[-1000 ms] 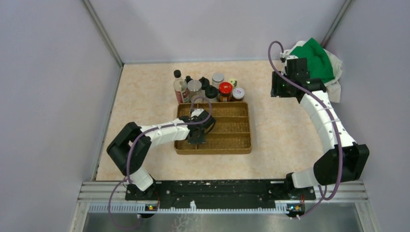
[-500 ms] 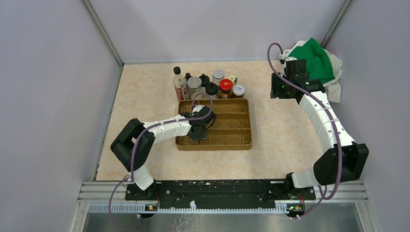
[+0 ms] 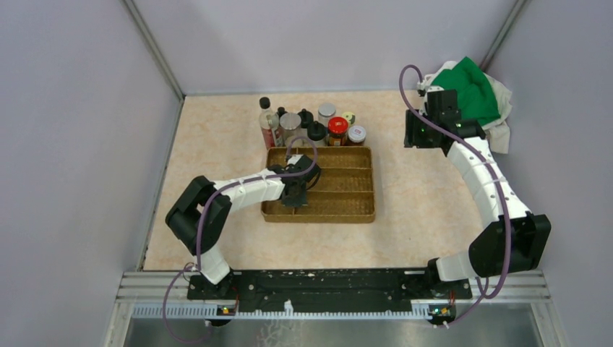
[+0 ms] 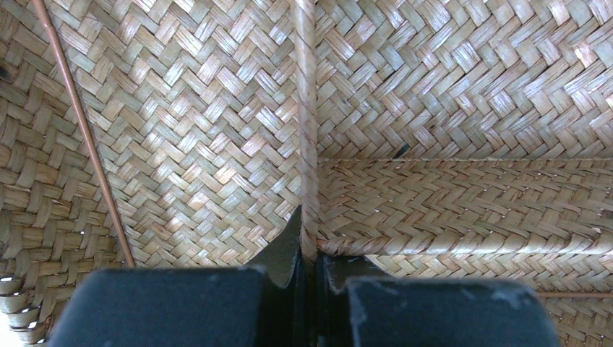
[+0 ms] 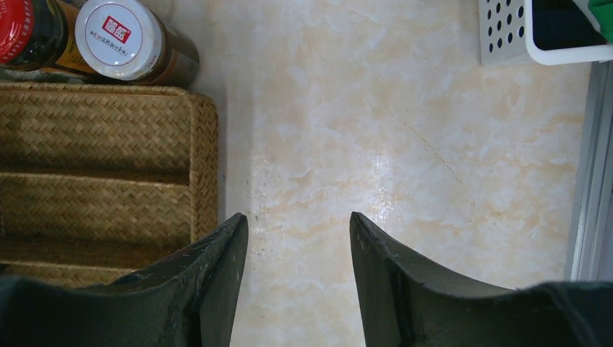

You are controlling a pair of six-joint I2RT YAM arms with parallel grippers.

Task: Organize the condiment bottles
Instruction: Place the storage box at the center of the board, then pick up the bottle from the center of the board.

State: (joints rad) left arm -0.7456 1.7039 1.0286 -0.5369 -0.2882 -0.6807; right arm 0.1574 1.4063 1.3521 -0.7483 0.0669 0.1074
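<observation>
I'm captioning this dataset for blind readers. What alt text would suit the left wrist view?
The left hand, its black fingers closed, pinches the upright divider of a woven tray, seen close from above. A cross divider branches off to the right.

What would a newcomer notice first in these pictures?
A cluster of condiment bottles stands on the table just behind the woven tray. The left gripper is shut on one of the tray's dividers, while the right gripper hangs open over the table to the tray's right. A green cloth lies in the far right corner.
</observation>
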